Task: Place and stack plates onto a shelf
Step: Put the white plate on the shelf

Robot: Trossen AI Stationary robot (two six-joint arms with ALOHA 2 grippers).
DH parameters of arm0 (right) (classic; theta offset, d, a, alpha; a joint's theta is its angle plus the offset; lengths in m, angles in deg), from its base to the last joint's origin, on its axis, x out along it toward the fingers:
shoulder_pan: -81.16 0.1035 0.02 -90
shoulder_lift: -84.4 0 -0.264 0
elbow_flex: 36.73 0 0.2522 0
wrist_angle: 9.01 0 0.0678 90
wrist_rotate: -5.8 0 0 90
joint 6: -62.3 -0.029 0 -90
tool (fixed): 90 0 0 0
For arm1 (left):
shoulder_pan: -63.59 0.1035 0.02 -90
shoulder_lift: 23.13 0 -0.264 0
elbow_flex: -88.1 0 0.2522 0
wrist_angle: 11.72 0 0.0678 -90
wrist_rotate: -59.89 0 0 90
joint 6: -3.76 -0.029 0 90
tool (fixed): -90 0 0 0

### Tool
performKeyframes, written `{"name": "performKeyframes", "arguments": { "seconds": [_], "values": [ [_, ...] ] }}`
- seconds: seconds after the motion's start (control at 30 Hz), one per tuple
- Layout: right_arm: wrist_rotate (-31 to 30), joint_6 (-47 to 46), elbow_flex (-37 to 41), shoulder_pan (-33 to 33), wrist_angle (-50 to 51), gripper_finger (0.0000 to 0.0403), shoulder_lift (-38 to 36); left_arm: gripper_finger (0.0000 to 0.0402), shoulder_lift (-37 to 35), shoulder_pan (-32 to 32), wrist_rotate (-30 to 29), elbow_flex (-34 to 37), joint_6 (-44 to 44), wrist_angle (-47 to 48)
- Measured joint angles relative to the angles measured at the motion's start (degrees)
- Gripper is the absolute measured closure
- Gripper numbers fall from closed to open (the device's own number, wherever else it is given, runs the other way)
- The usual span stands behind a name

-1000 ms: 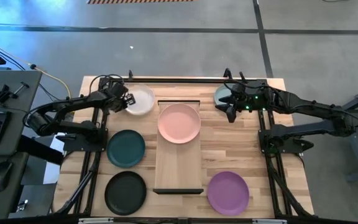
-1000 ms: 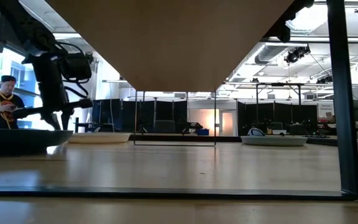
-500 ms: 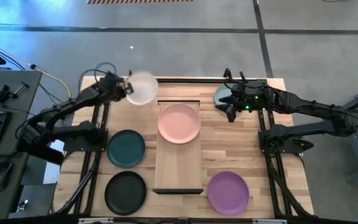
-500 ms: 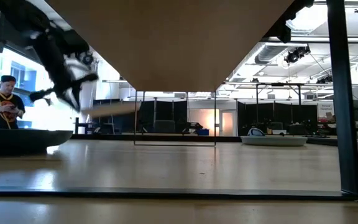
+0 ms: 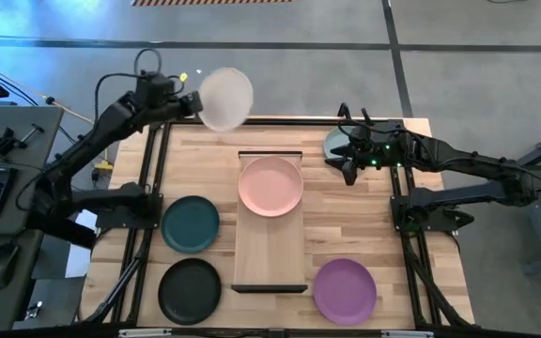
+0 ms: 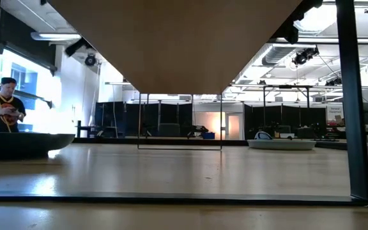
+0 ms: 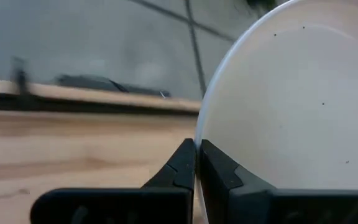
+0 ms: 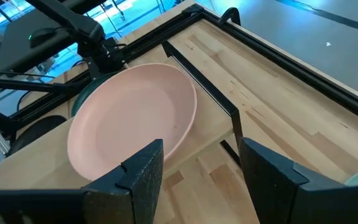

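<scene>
My left gripper (image 5: 189, 101) is shut on the white plate (image 5: 225, 98), high above the table's far left corner. The pink plate (image 5: 270, 185) lies on the far end of the shelf (image 5: 270, 255). My right gripper (image 5: 347, 166) is open and empty high over the table, beside the pale blue-green plate (image 5: 336, 142) at the far right. It looks toward the pink plate (image 8: 132, 124). The dark teal plate (image 5: 191, 223) and the black plate (image 5: 190, 289) lie left of the shelf. The purple plate (image 5: 345, 290) lies to its right. My left gripper pinches the white plate's rim (image 7: 199, 138) between its two fingers, one on each face, on the side toward the table's left. The fingers come at it roughly level from the left. The plate is lifted clear and reaches out beyond the fingers toward the right.
Black frame rails run along the table's far edge (image 5: 280, 120) and beside both arm bases. Bare slatted tabletop (image 5: 346, 221) lies between the shelf and the purple plate. In the low view a person (image 6: 4, 105) sits far beyond the table, and the shelf's underside (image 6: 171, 45) fills the top.
My left gripper has risen from the tabletop and gone toward the far edge with the white plate. The plate has been lifted clear of the table and now hangs high above the far left corner. The gripper has left the low view.
</scene>
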Motion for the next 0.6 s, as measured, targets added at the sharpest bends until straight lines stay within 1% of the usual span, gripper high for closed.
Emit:
{"name": "performKeyframes", "arguments": {
  "seconds": [0.23,0.4,0.5,0.6],
  "values": [
    [-0.07,0.30,0.00,0.00,-0.01,0.0210,0.00,0.0401,4.72,-16.24,-0.44,-12.58,-2.35,11.46],
    [-1.16,0.29,0.00,-0.02,-0.67,0.0210,0.00,0.0402,7.46,-29.00,0.69,-19.98,-4.21,15.59],
    [-2.33,-0.41,0.00,-0.02,-2.11,0.0210,0.00,0.0402,9.72,-35.66,-1.61,-22.98,-5.53,16.32],
    [-2.26,-2.36,0.00,0.02,-5.21,0.0210,0.00,0.0401,11.99,-41.01,-4.57,-24.66,-9.04,18.95]
  ]
}}
